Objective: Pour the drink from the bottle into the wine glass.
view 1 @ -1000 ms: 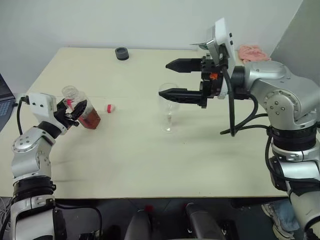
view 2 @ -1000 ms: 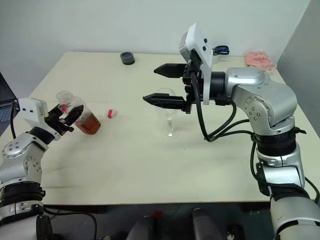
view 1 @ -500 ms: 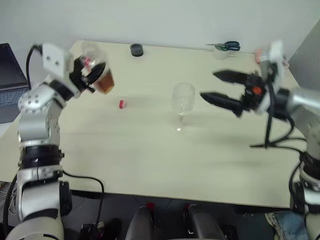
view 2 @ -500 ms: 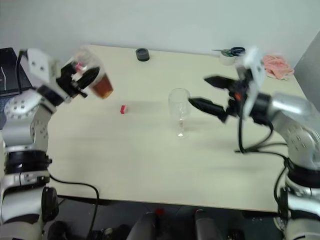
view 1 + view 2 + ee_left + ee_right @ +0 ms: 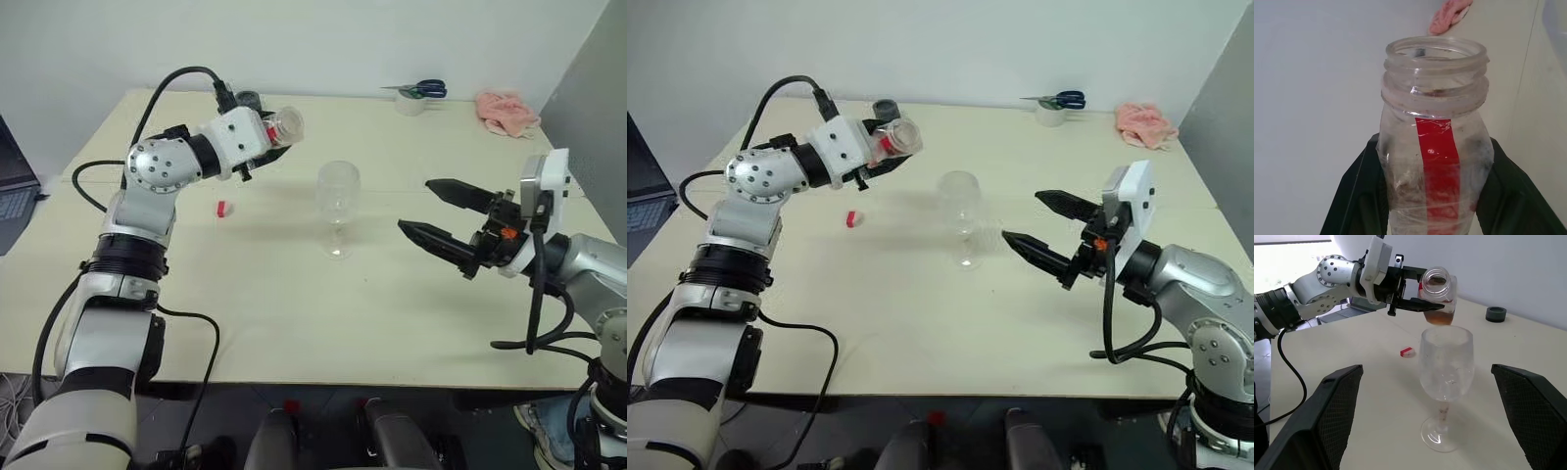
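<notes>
A: The left gripper (image 5: pixel 884 157) is clamped on the bottle (image 5: pixel 1438 294), uncapped and tilted, up left of the wine glass (image 5: pixel 337 207) on the tabletop (image 5: pixel 294 313). It should bring the mouth over the bowl, then tip slowly.

B: Agreed. A second ago the bottle was low at the tabletop's left edge; the right gripper (image 5: pixel 441 214), jaws apart, has since pulled back from the glass.

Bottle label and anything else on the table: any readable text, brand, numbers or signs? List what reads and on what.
None can be read.
The bottle: its red label strip is plain, with no print showing.
The wine glass: no marking.
The small red cap on the table: too small to tell.
The scissors, pink cloth and dark round object: nothing legible.
</notes>
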Robot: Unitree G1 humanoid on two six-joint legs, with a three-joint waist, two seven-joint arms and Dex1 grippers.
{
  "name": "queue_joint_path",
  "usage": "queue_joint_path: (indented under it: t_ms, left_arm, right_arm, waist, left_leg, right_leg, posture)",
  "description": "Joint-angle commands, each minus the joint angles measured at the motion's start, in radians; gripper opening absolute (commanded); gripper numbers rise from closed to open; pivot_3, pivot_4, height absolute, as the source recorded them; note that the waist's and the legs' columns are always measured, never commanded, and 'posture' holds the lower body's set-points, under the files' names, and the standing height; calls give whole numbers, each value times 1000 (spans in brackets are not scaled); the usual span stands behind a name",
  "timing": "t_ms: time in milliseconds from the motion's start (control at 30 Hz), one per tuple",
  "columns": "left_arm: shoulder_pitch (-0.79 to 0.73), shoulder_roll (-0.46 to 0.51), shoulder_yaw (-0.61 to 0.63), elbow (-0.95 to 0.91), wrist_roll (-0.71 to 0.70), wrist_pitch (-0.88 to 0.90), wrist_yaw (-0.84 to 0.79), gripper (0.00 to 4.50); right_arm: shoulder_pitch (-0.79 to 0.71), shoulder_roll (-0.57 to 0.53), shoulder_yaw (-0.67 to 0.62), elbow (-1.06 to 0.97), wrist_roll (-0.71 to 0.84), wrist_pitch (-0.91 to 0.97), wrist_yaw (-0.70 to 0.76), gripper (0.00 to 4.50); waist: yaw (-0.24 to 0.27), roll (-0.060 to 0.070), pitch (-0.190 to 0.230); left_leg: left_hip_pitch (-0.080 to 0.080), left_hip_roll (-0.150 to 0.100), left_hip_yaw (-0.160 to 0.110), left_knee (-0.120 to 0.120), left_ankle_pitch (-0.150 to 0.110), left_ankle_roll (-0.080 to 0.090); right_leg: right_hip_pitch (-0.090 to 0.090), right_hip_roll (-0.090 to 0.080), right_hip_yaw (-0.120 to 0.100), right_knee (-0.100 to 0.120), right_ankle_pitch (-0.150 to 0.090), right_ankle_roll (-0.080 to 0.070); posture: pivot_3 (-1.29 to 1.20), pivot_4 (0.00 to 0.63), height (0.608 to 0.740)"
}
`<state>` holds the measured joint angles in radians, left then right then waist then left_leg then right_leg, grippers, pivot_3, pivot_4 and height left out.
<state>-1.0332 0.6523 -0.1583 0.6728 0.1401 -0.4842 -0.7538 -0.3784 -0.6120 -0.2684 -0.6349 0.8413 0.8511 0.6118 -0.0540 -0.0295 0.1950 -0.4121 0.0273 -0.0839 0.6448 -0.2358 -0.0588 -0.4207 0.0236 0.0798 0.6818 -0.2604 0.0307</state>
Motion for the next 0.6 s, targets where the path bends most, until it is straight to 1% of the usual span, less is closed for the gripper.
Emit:
queue_joint_path:
  t_ms: [33, 167, 400, 600]
  left_arm:
    - [-57, -11, 11, 27, 25, -115, 59, 1814]
    - [-100, -42, -4, 78, 81, -190, 120, 1814]
    - [-145, -95, -27, 128, 126, -217, 143, 1814]
    - [-168, -102, -61, 152, 186, -262, 174, 1814]
  right_arm:
    - [11, -5, 12, -33, -14, -51, -11, 4500]
    - [31, 0, 34, -32, -24, -83, -19, 4500]
    - [32, 13, 72, -26, -32, -117, -37, 4500]
    - [6, 31, 106, -11, -30, -129, -55, 4500]
  waist:
    - [2, 0, 0]
    - [6, 0, 0]
    - [10, 0, 0]
    - [7, 0, 0]
  left_leg:
    - [0, 0, 0, 0, 0, 0]
    - [-2, -1, -1, 0, 0, 0]
    - [-2, -1, -1, 1, 0, 0]
    - [-2, -1, -1, 0, 0, 0]
  right_leg:
    - [0, 0, 0, 0, 1, -2]
    - [-1, -1, -1, -1, 2, -2]
    - [-1, -1, -1, 0, 2, -2]
    - [-1, -1, -1, 0, 2, -2]
  posture:
    - [0, 150, 740]
    - [0, 150, 740]
    - [0, 150, 740]
    - [0, 150, 740]
